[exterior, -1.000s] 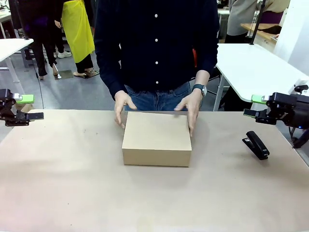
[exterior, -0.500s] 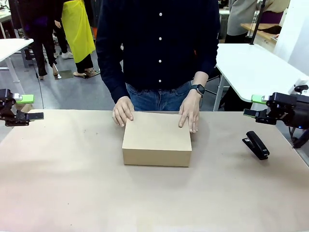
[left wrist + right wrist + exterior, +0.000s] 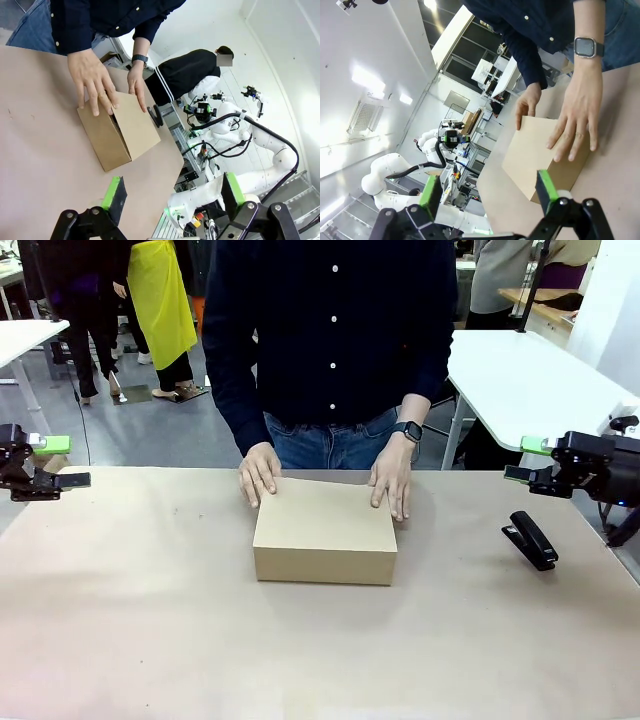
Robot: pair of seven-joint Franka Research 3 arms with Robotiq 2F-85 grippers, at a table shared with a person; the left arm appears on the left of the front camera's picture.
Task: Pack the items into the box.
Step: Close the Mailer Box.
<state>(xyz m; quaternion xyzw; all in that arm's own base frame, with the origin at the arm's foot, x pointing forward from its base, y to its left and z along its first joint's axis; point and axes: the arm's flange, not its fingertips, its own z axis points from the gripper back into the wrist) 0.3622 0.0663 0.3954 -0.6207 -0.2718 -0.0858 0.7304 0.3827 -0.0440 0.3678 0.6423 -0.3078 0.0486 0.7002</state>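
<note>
Closed box (image 3: 324, 528) at mid-table, both of the person's hands on its lid; both arms parked at the table's sides.

The left gripper (image 3: 50, 462) stood with fingers wide and empty, the box well beyond its fingertips. The person's hand (image 3: 259, 471) and other hand (image 3: 391, 475) lay flat on the far lid edge, probably pressing the flap down. The box's long axis ran left to right, one long side facing the robot. A black stapler (image 3: 531, 539) lay just below the right gripper (image 3: 530, 461), whose fingers were likewise wide and empty.
</note>
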